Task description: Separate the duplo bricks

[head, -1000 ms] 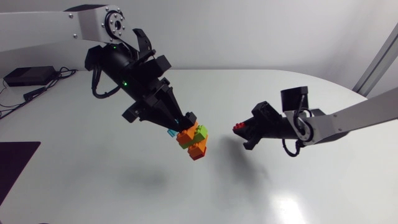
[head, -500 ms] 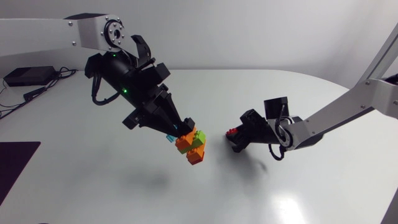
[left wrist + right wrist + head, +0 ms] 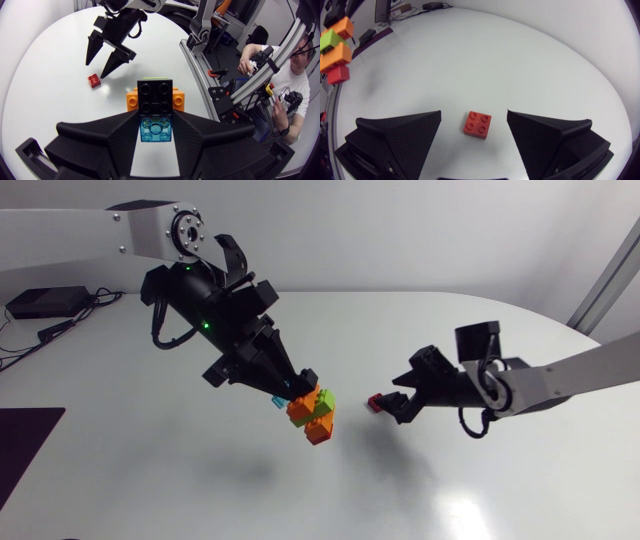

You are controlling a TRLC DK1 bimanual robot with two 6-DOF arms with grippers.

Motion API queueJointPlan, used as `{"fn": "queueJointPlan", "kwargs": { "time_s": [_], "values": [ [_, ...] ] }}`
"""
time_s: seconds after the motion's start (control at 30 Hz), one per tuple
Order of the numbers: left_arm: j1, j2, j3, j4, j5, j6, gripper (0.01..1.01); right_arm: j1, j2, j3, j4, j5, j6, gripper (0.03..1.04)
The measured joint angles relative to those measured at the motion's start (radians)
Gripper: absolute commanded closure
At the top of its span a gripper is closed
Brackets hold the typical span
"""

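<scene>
While the left end effector (image 3: 297, 385) clamps the raised brick stack (image 3: 313, 417) by its blue end, the right end effector (image 3: 395, 397) hangs wide open over a loose red brick (image 3: 477, 124) near that stack. The plastic looks rigid, light and slick, so pinch flat opposite sides.

No readable text, label, brand mark, number or sign is showing in any of the views.
</scene>
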Motion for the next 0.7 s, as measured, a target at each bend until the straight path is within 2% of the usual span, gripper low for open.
{"fn": "queueJointPlan", "kwargs": {
  "time_s": [0.17,0.37,0.5,0.7],
  "values": [
    [0.000,0.000,0.031,-0.005,0.052,-0.008,0.767,-0.019,-0.208,0.039,-0.205,-0.151,-0.003,0.09],
    [0.001,0.013,0.102,-0.038,0.121,-0.016,0.767,-0.018,-0.346,0.047,-0.378,-0.336,-0.011,0.10],
    [0.001,0.027,0.132,-0.039,0.146,-0.038,0.767,0.002,-0.415,0.045,-0.448,-0.420,-0.018,0.13],
    [0.008,0.053,0.171,-0.059,0.191,-0.061,0.767,0.053,-0.471,0.040,-0.492,-0.496,-0.027,0.13]
  ]
}}
